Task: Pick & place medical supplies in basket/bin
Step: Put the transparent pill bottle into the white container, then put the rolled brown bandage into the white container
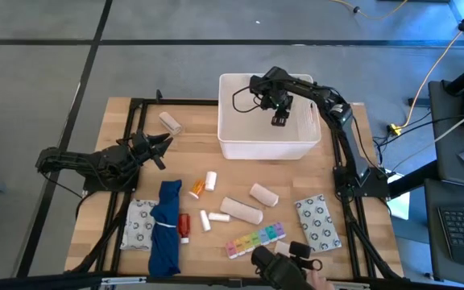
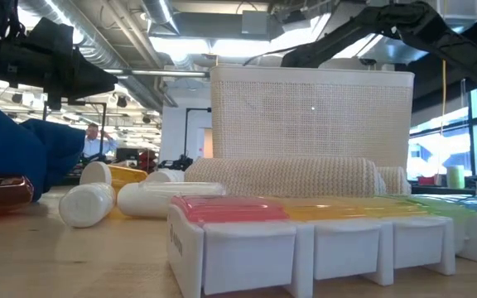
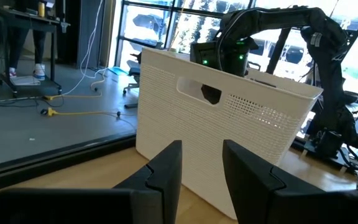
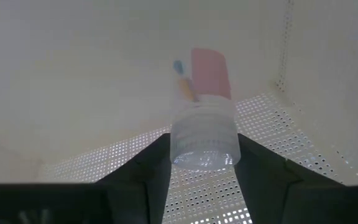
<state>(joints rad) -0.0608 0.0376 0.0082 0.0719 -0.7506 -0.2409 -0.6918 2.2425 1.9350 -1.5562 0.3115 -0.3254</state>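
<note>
the right gripper (image 1: 279,118) hangs inside the white tub (image 1: 225,113), its fingers (image 4: 148,168) pinching a clear-capped bottle (image 4: 204,134) with a pink body above the tub floor. the left gripper (image 3: 201,171) waits beside the tub's outer wall, fingers parted with nothing between them. other supplies lie on the table near the tub.

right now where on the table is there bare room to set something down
Bare wood lies between the left gripper and the white tub, apart from one gauze roll. The strip below the tub is free too. The front is crowded: blue cloth, bottles, gauze rolls, pill organizer, patterned packets.
</note>
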